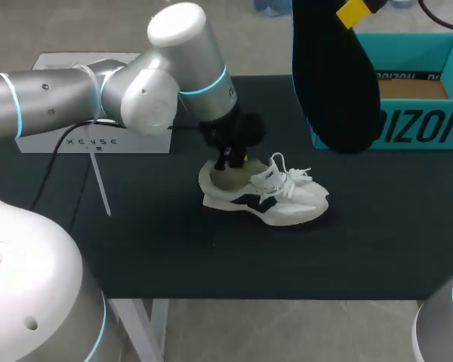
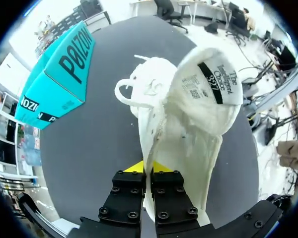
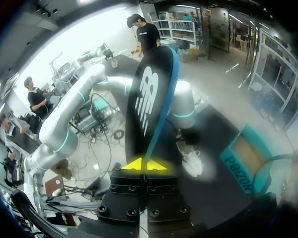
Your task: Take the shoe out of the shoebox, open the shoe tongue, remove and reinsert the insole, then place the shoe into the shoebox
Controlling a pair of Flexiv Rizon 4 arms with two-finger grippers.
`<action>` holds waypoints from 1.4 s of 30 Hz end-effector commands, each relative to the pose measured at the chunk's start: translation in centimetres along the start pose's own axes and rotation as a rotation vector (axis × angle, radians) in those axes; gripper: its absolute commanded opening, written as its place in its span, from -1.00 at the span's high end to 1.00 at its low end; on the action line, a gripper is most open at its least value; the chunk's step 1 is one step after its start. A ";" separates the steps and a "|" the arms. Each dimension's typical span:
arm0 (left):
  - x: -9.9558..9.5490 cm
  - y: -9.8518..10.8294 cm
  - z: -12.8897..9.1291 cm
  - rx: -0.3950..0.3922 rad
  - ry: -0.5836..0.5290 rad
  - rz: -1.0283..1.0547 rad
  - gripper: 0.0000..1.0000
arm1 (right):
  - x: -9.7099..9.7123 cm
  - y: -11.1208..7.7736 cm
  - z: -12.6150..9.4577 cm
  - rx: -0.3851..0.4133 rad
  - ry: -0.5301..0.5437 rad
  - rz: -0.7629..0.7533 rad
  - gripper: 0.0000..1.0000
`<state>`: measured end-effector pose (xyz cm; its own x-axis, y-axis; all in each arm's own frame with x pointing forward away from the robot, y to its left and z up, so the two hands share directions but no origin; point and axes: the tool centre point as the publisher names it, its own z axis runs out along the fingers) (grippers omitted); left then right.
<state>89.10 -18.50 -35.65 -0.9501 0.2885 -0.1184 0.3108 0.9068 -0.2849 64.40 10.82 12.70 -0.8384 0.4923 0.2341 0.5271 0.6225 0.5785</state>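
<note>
Clamped tight on sneaker collar side with left gripper, pinning shoe on table, mouth exposed. Pinched closed on black insole with right gripper, held aloft near teal shoebox, likely for reinsertion.

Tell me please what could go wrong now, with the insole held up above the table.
The right pincer grips the long insole at one end only, so it might swing or slip on the way down.
The left pincer pinches just the thin side edge of the sneaker; the sneaker could twist when the insole pushes in.
The loose laces near the opening may catch the insole.
</note>
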 end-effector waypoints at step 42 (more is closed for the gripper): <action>1.7 -9.1 -0.6 -0.126 0.550 1.273 1.00 | -0.1 0.1 0.0 0.003 0.001 0.001 1.00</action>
<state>84.45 -25.37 -32.29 0.0691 0.9899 0.1237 0.9847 -0.0478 -0.1677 64.39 10.82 12.70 -0.8384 0.4923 0.2340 0.5271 0.6227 0.5784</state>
